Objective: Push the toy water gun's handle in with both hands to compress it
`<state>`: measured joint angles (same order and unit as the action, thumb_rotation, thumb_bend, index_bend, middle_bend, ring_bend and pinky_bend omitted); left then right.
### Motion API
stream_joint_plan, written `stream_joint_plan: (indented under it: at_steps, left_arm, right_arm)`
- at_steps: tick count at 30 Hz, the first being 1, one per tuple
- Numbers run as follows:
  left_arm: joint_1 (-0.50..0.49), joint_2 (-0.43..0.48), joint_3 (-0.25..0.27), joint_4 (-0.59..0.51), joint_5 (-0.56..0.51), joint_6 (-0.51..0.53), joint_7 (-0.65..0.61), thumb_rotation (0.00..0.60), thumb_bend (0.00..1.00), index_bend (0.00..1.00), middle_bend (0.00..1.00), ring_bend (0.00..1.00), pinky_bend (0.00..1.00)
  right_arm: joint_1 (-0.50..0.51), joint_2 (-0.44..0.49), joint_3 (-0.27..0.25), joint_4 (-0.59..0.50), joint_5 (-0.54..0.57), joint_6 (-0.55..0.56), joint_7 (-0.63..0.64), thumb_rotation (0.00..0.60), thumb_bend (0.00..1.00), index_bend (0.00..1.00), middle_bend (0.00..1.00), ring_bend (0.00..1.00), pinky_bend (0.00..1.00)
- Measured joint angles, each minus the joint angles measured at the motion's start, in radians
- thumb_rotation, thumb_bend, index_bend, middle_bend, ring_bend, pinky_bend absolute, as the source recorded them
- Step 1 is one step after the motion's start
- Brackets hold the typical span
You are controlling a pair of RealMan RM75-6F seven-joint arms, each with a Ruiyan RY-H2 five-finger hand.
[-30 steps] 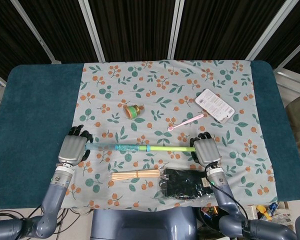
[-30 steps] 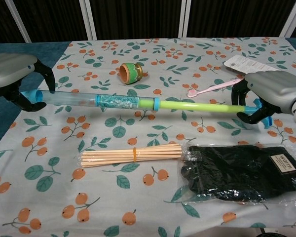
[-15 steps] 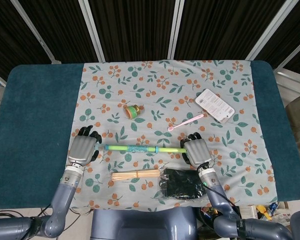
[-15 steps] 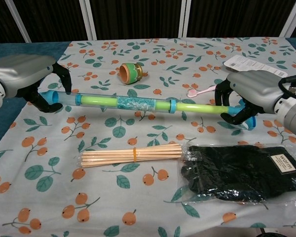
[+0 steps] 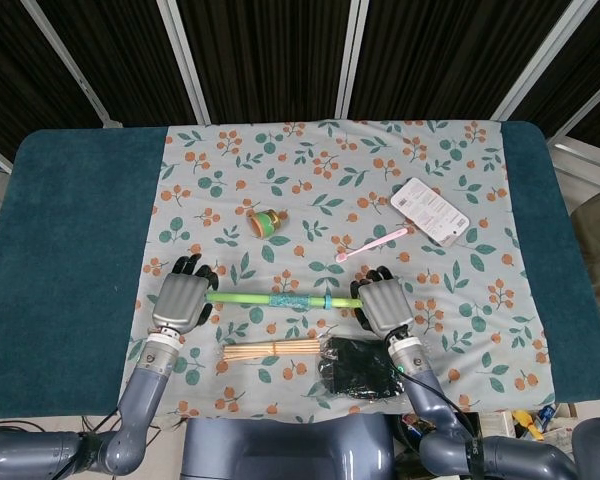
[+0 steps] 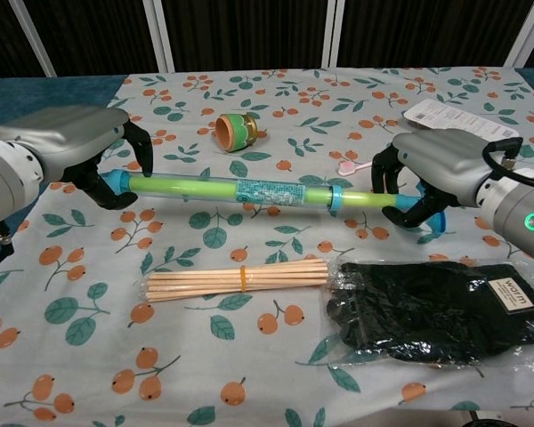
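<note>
Floral cloth (image 5: 310, 150) covers the middle of the table, with dark teal mat (image 5: 70, 230) at either end. Near the front edge lie a bundle of wooden sticks (image 6: 238, 278) and a bagged black glove (image 6: 432, 309). Just behind them the toy water gun (image 6: 240, 189) runs crosswise, held between both hands. The left hand (image 6: 67, 142) grasps the barrel's blue tip, fingers curled around it; the right hand (image 6: 445, 169) grips the blue handle (image 6: 432, 222) the same way. Farther back sit a small orange-and-green object (image 6: 235, 130), a pink toothbrush (image 5: 370, 243) and a white packet (image 5: 429, 211).
</note>
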<state>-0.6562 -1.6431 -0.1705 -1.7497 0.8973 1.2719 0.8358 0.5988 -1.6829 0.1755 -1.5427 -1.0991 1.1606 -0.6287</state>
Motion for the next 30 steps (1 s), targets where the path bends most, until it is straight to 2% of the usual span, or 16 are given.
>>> stream_joint_plan:
  at_steps: [15,17,19,20,22,26,30]
  left_arm:
    - [-0.02,-0.03,0.006,0.017,-0.008,0.0,0.007,0.6,0.42,0.57,0.3,0.09,0.14]
    - [-0.021,-0.029,0.008,0.017,-0.008,0.0,0.006,0.6,0.37,0.52,0.26,0.09,0.12]
    - [-0.021,-0.025,0.009,0.016,-0.008,0.0,0.005,0.6,0.27,0.42,0.19,0.07,0.09]
    - [-0.021,-0.023,0.011,0.015,-0.008,-0.001,0.005,0.6,0.21,0.37,0.16,0.06,0.08]
    - [-0.02,-0.016,0.014,0.012,-0.007,-0.004,0.0,0.6,0.16,0.31,0.14,0.05,0.07]
    - [-0.018,-0.008,0.016,0.01,0.002,-0.01,-0.022,0.6,0.12,0.22,0.11,0.03,0.05]
    - [-0.015,0.002,0.019,0.01,0.011,-0.021,-0.047,0.6,0.12,0.22,0.1,0.03,0.05]
  right_arm:
    - [0.006,-0.002,-0.006,-0.008,0.002,0.005,-0.013,0.6,0.46,0.77,0.6,0.26,0.19]
    - [0.006,0.0,-0.007,-0.008,0.0,0.005,-0.013,0.6,0.41,0.71,0.53,0.23,0.19]
    - [0.007,0.006,-0.009,-0.008,0.0,0.002,-0.013,0.6,0.31,0.51,0.37,0.15,0.18]
    - [0.007,0.009,-0.011,-0.01,0.002,-0.003,-0.014,0.6,0.28,0.45,0.32,0.13,0.17]
    - [0.008,0.022,-0.015,-0.018,0.013,-0.015,-0.02,0.6,0.2,0.3,0.19,0.09,0.16]
    - [0.011,0.044,-0.02,-0.036,0.035,-0.027,-0.048,0.6,0.14,0.15,0.09,0.05,0.16]
    - [0.011,0.056,-0.024,-0.049,0.054,-0.023,-0.067,0.6,0.12,0.11,0.08,0.04,0.16]
